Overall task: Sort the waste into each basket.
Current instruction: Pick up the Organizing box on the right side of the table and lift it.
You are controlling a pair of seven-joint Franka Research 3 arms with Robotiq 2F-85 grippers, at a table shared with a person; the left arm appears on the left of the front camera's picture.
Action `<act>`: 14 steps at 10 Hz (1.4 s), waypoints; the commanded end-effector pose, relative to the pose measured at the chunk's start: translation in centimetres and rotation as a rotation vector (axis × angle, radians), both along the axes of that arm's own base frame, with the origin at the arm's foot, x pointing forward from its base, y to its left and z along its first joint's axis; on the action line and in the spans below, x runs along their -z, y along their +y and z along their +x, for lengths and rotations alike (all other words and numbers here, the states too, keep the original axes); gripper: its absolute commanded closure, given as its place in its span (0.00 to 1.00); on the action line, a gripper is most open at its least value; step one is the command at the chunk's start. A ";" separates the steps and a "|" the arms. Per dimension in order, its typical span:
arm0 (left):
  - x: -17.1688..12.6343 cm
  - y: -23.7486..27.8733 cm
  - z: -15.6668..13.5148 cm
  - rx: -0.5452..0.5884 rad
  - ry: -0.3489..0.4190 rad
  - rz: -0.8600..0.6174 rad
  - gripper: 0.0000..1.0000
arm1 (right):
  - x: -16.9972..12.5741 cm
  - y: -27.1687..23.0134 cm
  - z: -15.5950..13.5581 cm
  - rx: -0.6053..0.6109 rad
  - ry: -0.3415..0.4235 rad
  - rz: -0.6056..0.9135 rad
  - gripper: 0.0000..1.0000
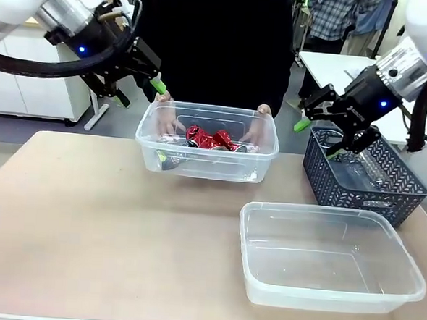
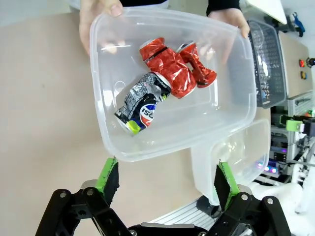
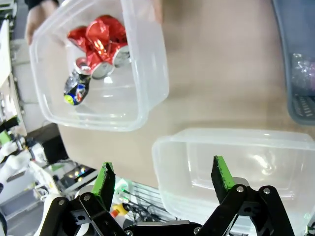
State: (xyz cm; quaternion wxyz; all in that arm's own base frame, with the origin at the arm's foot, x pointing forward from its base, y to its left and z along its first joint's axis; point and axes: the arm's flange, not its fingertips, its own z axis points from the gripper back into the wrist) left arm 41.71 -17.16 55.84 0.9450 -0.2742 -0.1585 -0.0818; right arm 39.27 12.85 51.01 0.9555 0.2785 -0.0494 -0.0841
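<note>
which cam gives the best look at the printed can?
Left wrist view: the printed can lies large, seen from above, print legible. Right wrist view shows it smaller. Front view gives a dim shape through the tub wall.

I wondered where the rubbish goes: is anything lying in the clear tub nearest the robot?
No, the near tub is bare; the crushed cans lie in the far tub.

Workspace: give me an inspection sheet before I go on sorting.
Surface: smooth beige table.
Job's things: far tub holds red cans and a printed can, a person's hands on its rim; near tub empty.
Also job's things: lattice basket with clear bottles, right.
Grippers: left gripper and right gripper open, raised, empty.
Cables: black hose along left arm.
Surroundings: another person farther back.
</note>
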 end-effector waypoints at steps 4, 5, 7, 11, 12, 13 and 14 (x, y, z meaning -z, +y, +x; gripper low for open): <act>-1.9 -3.9 -6.5 0.243 0.043 -0.047 0.00 | 0.0 -5.8 -6.3 -0.047 -0.015 -0.014 0.00; -0.1 -7.6 -8.1 0.294 0.155 0.038 0.00 | 0.7 -8.2 -9.0 0.006 -0.070 -0.123 0.00; 5.8 -17.2 -9.1 0.188 0.334 0.119 0.00 | 2.9 -10.8 -10.8 0.173 -0.168 -0.329 0.00; 10.7 -21.3 -12.3 0.200 0.378 0.166 0.00 | -1.0 -11.9 -8.5 0.133 -0.183 -0.322 0.00; 10.7 -21.3 -12.3 0.200 0.378 0.166 0.00 | -1.0 -11.9 -8.5 0.133 -0.183 -0.322 0.00; 12.5 -24.0 -10.7 0.210 0.423 0.197 0.00 | -1.0 -12.4 -8.0 0.114 -0.220 -0.404 0.00; 13.5 -24.7 -11.2 0.165 0.298 0.225 0.00 | 1.5 -10.9 -6.6 0.001 -0.055 -0.626 0.00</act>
